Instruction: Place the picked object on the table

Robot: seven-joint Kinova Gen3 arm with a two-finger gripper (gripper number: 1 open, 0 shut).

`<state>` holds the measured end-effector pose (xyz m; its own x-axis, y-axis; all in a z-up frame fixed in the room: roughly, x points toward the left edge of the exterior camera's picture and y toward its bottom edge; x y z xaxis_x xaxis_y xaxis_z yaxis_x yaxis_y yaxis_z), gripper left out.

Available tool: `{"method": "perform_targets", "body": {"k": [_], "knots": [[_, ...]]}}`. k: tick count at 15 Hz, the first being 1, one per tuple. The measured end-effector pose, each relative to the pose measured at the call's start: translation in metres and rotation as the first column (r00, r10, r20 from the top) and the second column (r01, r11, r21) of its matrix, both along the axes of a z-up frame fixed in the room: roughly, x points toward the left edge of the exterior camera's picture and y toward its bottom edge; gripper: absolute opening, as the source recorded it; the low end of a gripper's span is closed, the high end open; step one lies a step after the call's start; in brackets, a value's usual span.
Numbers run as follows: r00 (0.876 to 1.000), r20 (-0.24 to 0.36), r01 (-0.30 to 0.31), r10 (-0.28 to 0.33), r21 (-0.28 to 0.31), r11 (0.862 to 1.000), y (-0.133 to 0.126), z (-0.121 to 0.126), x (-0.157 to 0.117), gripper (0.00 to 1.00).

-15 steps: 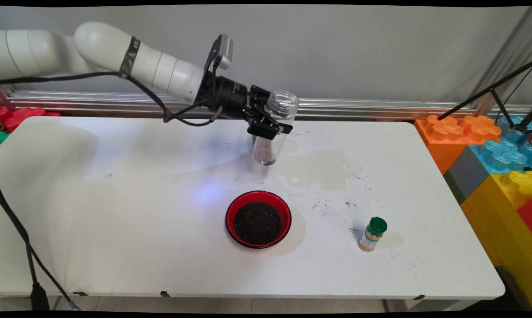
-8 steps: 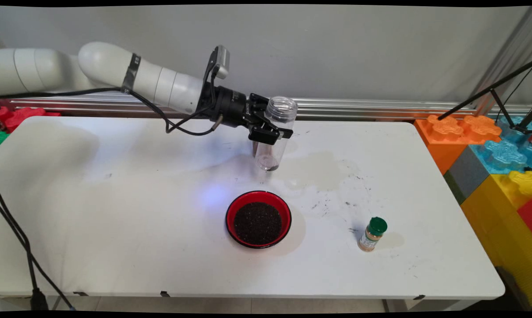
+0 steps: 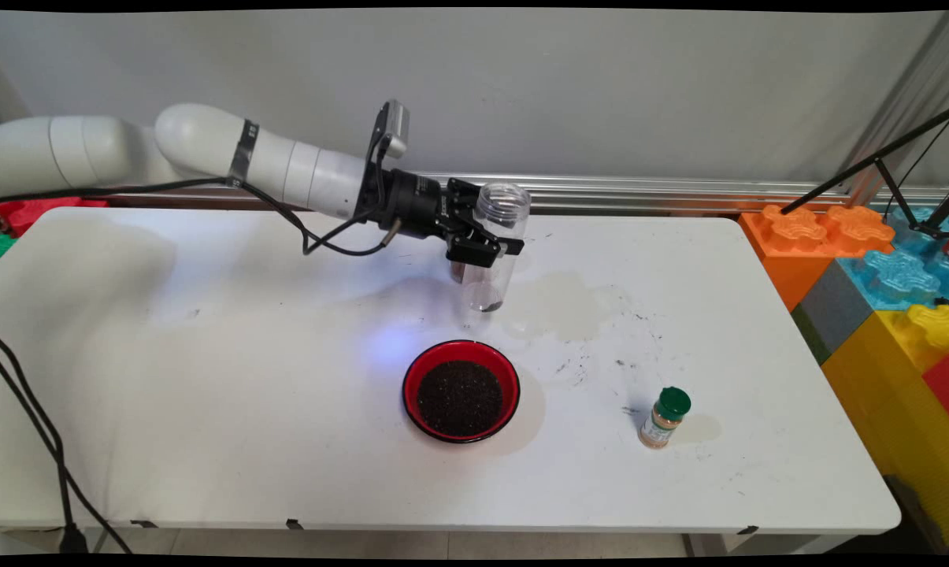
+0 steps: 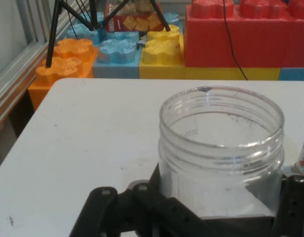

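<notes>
clear jar point(image 3: 494, 246) lowered nearer the worktop point(image 3: 206, 378) since a second ago, gripped upright by closed jaws, red bowl point(image 3: 461, 390) of dark grains near below

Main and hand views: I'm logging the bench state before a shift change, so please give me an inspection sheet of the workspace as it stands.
Surface: white table, stained and specked with dark crumbs right of centre.
Things: clear open-mouthed plastic jar, upright, nearly empty with a little dark residue at its bottom; red bowl of dark grains, in front of the jar.
Clutter: small green-capped spice bottle, upright, right of the bowl.
Gripper: black two-finger gripper clamped on the jar's side.
Cables: black cables hanging from the arm; more at the table's left edge.
Surroundings: large coloured toy blocks on the right; tripod leg.
</notes>
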<state>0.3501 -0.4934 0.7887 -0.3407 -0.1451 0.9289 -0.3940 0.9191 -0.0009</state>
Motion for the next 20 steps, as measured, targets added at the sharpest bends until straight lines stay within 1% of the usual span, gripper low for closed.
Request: {"method": "perform_targets", "body": {"k": [3,6,14,20], "knots": [[1.0,-0.008,0.0,0.0,0.008,1.0,-0.002,-0.016,0.001,0.0],[1.0,-0.015,-0.002,0.002,0.01,1.0,-0.004,-0.027,0.001,0.0],[0.999,-0.034,-0.007,0.007,0.004,1.0,-0.009,-0.048,0.005,0.0],[0.999,-0.048,-0.002,0.001,-0.005,1.0,-0.01,-0.059,0.01,0.0]]}}
